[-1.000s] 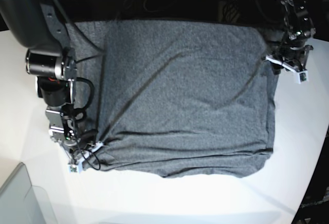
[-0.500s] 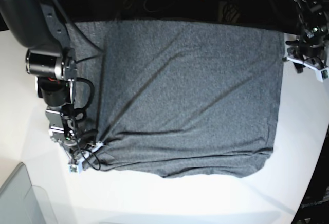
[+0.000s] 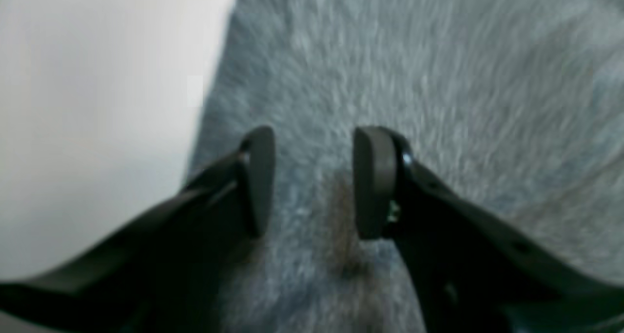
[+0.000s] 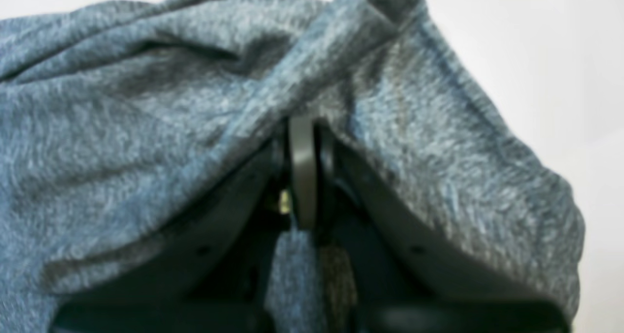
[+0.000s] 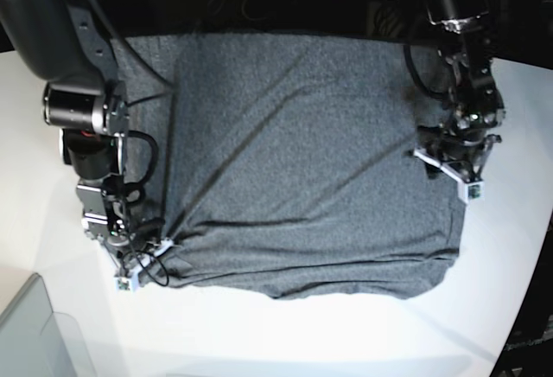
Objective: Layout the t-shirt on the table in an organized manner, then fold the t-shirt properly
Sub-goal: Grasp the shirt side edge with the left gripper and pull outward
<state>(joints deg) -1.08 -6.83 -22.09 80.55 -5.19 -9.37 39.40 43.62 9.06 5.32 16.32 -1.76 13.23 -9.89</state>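
One garment: the t-shirt [image 5: 302, 161], dark heather-grey knit, plain, spread across the table [image 5: 510, 247] with its far edge running to the dark rear border of the tabletop. Long diagonal creases cross the cloth from the near-left corner toward the far right. The near hem lies roughly straight, with bare white surface in front of it and on both sides.

Right gripper [image 5: 143, 265]: at the shirt's near corner on the base view's left side. Its wrist view shows the jaws pressed together on a bunched fold of the cloth [image 4: 312, 128], grey knit draped over and around both fingers.

Left gripper [image 5: 454, 169]: over the shirt's edge on the base view's right side, about midway along that side. Its wrist view shows two dark pads [image 3: 373, 182] standing apart with grey fabric [image 3: 438, 79] seen through the gap and beyond; nothing sits between them. White tabletop [image 3: 97, 128] shows just beside the left pad. Whether the pad tips touch the cloth cannot be told; the view is blurred.

Also present: a pale translucent panel [image 5: 34, 334] at the near-left corner of the base view.
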